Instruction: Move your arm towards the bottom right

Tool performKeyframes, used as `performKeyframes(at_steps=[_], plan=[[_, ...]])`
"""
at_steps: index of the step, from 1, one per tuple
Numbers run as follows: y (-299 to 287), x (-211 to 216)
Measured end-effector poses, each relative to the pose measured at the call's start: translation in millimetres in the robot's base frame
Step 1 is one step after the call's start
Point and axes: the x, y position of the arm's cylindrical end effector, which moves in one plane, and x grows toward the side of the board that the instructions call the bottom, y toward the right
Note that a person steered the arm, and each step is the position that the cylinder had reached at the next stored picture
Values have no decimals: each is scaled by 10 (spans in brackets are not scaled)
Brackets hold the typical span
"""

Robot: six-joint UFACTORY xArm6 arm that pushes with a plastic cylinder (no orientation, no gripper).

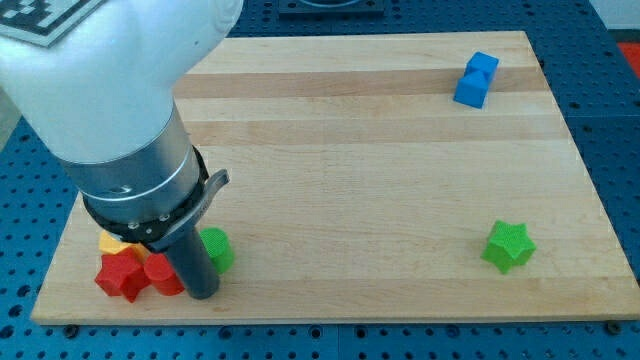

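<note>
Your arm fills the view's upper left as a broad, smooth, glossy white housing. At its top edge you can make out a corner of a black-and-white square-patterned marker. Below the white shell sits a grey metallic cylinder, ringed at its lower end by a black collar with a small black tab jutting toward the view's right. From the collar a straight dark rod descends, ending in your tip.
</note>
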Motion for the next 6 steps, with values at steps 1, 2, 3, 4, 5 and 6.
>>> performKeyframes(at_steps=[1,2,3,4,5,6], plan=[[320,214],[374,215],[807,214],[1752,184],[2635,194],[3477,192]])
